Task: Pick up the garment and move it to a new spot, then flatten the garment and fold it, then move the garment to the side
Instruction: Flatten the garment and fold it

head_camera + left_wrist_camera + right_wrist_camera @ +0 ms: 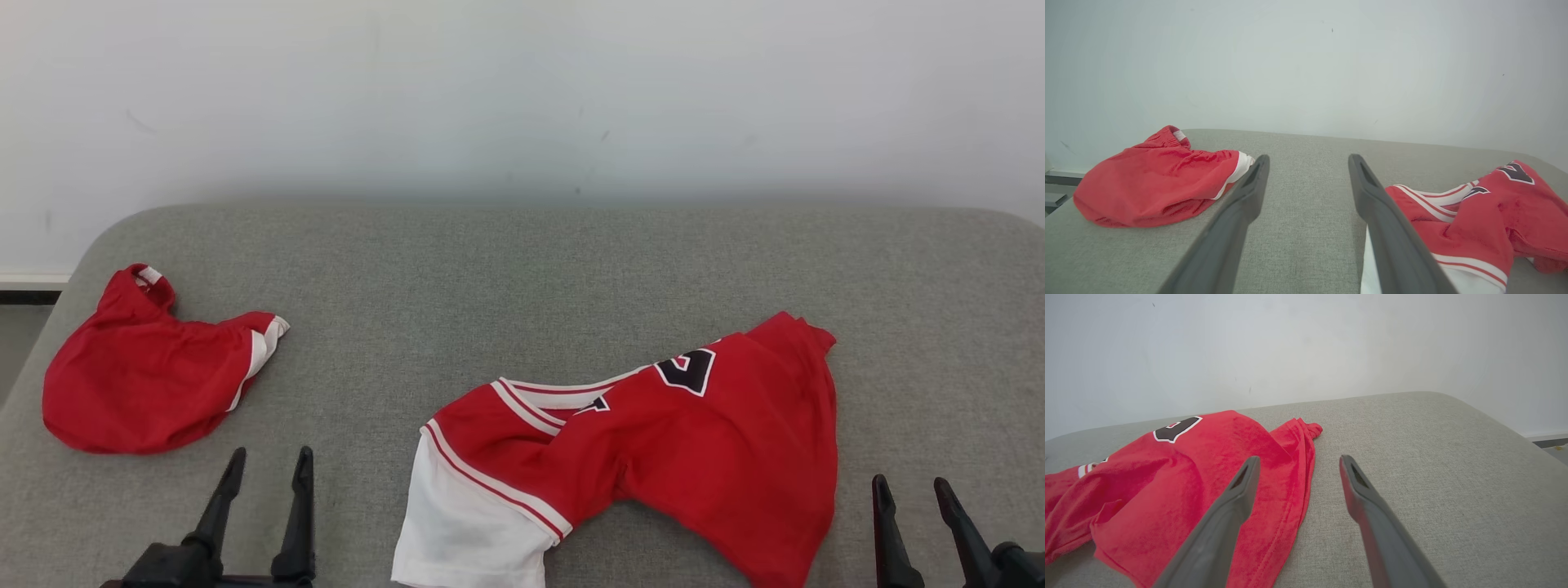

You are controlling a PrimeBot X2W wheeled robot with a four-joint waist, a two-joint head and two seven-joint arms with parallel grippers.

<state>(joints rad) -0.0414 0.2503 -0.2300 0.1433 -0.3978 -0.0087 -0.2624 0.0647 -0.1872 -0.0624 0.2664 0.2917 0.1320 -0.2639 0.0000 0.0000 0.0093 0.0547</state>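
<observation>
The left gripper (pixel 271 452) has its two dark fingers (pixel 1237 216) spread apart with nothing between them, held over bare grey cloth at the near left of the table (pixel 522 278). The right gripper (pixel 909 482) is likewise spread and empty at the near right. In the right wrist view its left finger (pixel 1220 522) crosses in front of the jersey's hem, but whether it touches the cloth cannot be told.

The jersey (pixel 718 441) lies between the two grippers, nearer the right one, on the near half of the table. It is red and rumpled, not laid flat. Its body bunches up towards the far right, and a fold dips in along its near edge. A white sleeve (pixel 465 523) with red and white striped banding points to the near left. The neck opening (pixel 531 404) is trimmed in the same stripes. A black number (pixel 687 369) outlined in white shows partly, broken by folds, so it cannot be read.

Well apart from it, at the far left of the table, a pair of red shorts (pixel 147 376) sits crumpled in a mound, with white trim on one leg and a gathered waistband at its far end.

The table is padded, covered in grey woven fabric, with rounded corners. Behind it stands a plain white wall (pixel 522 98) with a few faint marks.
</observation>
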